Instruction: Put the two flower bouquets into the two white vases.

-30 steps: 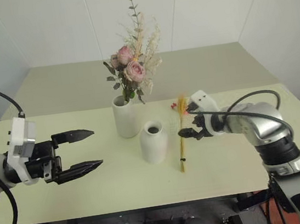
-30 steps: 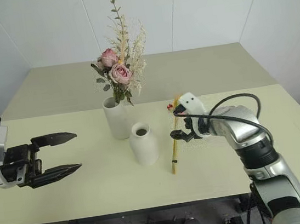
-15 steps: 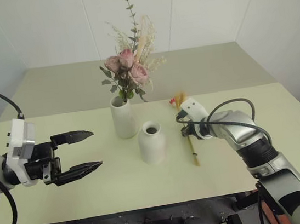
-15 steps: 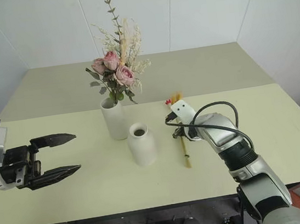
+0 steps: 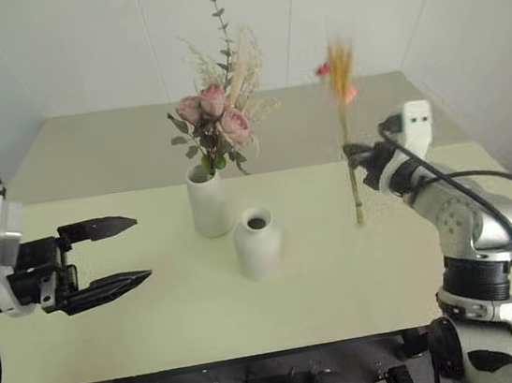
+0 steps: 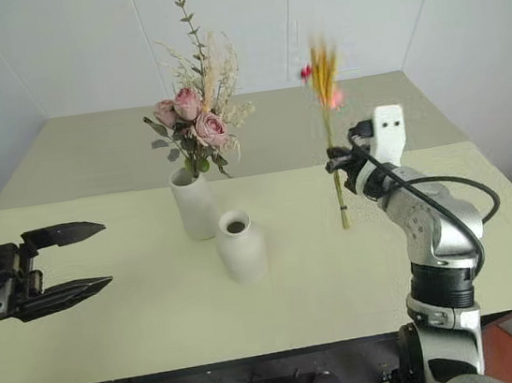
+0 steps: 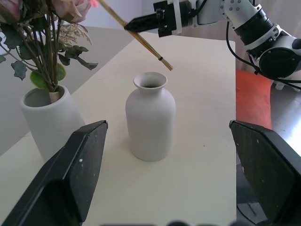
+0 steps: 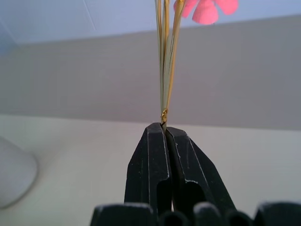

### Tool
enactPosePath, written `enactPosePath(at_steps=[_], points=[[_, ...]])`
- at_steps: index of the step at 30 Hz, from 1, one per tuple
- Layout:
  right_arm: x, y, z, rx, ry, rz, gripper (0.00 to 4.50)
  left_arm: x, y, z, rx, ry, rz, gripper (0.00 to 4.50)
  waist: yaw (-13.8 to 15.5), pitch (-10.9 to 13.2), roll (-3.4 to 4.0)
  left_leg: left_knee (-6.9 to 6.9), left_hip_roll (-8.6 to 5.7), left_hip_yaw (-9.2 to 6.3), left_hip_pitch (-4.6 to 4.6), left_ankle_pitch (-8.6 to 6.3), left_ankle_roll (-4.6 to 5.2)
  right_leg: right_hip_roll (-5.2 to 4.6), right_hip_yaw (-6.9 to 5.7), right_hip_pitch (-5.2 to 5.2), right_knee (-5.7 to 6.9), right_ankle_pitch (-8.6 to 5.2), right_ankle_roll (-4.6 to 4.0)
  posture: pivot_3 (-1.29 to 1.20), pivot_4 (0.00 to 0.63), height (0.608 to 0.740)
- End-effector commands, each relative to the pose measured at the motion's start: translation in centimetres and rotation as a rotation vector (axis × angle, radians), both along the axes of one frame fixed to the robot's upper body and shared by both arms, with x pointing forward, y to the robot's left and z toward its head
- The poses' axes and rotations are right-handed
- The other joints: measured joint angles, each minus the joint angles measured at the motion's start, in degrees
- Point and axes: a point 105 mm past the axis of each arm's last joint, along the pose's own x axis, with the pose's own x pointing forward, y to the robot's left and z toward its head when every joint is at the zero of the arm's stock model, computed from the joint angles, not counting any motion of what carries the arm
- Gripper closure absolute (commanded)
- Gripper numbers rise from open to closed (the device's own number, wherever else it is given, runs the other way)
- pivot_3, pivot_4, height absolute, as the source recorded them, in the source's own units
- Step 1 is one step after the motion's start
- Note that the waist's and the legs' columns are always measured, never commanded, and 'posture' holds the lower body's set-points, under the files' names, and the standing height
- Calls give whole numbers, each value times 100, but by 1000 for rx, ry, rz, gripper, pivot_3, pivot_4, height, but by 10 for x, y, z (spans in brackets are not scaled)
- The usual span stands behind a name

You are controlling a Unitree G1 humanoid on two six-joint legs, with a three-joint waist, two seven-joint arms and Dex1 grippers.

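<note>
right wrist view, right gripper (image 8: 165, 129) pinching wheat bunch (image 5: 347, 132) (no readable labels)

A bare test room, more a robot lab than a home. Plain white panelled walls (image 5: 76, 45) meet in a corner on the left and run behind the far edge of a pale cream table (image 5: 324, 277), with a white wall on the right too. The table carries nothing but staged props: a tall vase (image 5: 208, 201) with a bouquet (image 5: 221, 125) and a bottle vase (image 5: 258, 242) just near of it. There is no household clutter and no decoration on the walls. Black cables (image 5: 463, 185) loop over the robot's right arm. In the left wrist view an orange-red floor (image 7: 253, 96) shows beyond the table's right side.
</note>
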Motion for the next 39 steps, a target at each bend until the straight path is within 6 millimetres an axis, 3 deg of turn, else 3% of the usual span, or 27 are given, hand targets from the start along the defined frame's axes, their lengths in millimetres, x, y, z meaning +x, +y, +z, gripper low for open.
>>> enactPosePath(at_steps=[1,8,15,25,31,35,39], points=[[-33,24,51,67,-297,156,4466,-1,5,14,-26,-26,-5,0,-11,1,2,0,1,0,0,0,0,0,0,0,0,0,0,0,150,740],[-71,87,71,139,-448,484,4466,-1,12,18,-23,3,-15,0,-94,2,3,-1,6,0,2,0,0,2,-2,0,0,0,-2,0,150,740],[-77,121,66,140,-451,581,4466,-5,10,12,-11,19,-19,0,-93,3,5,-1,6,0,2,0,0,2,-2,-1,1,-2,-4,0,150,740],[-70,142,55,148,-445,617,4466,-7,10,10,-7,21,-16,0,-90,3,5,-1,6,0,1,0,0,2,-3,-2,1,-2,-5,0,150,740],[-62,143,26,124,-392,613,4466,-6,10,11,-4,13,-15,0,-87,3,5,-3,6,0,3,0,0,2,-3,-1,1,-2,-5,0,150,740],[-70,140,13,62,-405,641,3466,-5,11,12,0,10,-16,0,-87,3,5,-3,6,0,1,0,0,2,-3,-3,0,-2,-6,0,150,740],[-79,119,4,5,-419,637,2058,-4,11,13,5,9,-17,0,-77,3,5,-4,6,0,1,0,0,2,-4,-2,0,-3,-6,0,150,740]])
